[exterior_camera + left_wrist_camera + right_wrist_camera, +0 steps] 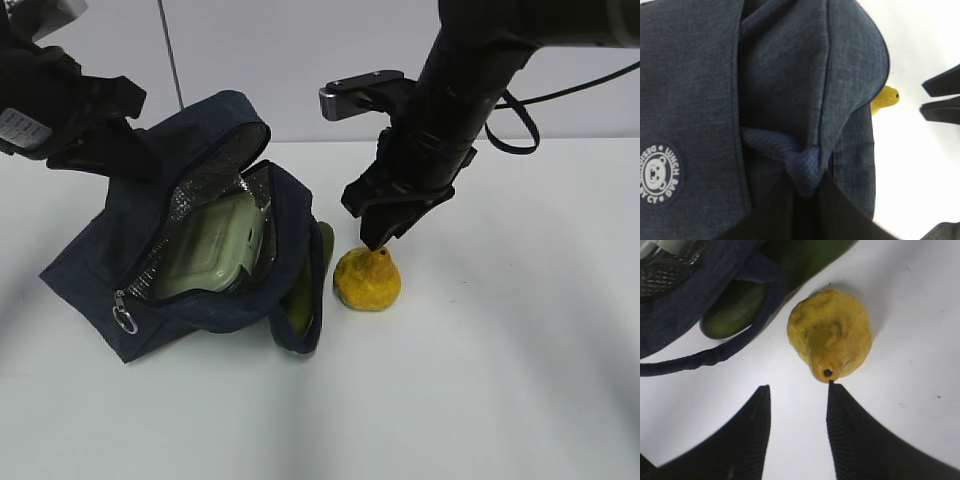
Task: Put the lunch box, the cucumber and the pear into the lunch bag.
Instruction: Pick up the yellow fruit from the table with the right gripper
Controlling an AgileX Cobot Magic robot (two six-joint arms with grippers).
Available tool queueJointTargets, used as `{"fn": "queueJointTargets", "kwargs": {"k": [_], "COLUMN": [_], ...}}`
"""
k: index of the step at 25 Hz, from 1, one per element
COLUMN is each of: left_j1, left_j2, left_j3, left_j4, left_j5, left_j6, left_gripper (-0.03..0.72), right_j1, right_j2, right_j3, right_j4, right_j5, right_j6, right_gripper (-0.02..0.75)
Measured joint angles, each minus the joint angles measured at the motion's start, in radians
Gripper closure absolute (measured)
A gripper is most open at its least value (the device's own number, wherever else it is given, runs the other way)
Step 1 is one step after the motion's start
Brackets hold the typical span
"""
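Our spread right gripper (797, 405) hangs at the pear's (830, 332) six o'clock; we should centre before pinching.

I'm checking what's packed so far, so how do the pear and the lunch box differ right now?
The pear sits on the bare table outside the lunch bag; the lunch box is already inside it. The pear is yellow, lumpy and squat; the lunch box is pale green, smooth-lidded and rectangular. The lunch box looks wider than the pear.
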Motion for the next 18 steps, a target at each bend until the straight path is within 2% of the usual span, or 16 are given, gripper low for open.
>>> {"fn": "queueJointTargets", "kwargs": {"k": [3,8,10,18], "left_j1": [0.0,0.0,0.0,0.0], "left_j2": [0.0,0.0,0.0,0.0], "left_j3": [0.0,0.0,0.0,0.0], "left_j4": [0.0,0.0,0.0,0.0], "left_j5": [0.013,0.022,0.022,0.029], "left_j6": [0.0,-0.001,-0.001,-0.001], "left_gripper": [0.685,0.685,0.685,0.685], "right_j1": [0.0,0.0,0.0,0.0], "right_j2": [0.021,0.044,0.054,0.096], "right_j3": [0.0,0.0,0.0,-0.002], "right_j4": [-0.015,-0.016,-0.016,-0.016], "right_j5": [-0.024,-0.042,-0.046,-0.069], "right_j6": [0.007,0.009,0.011,0.015], "right_gripper": [0.417,0.269,0.245,0.232]}}
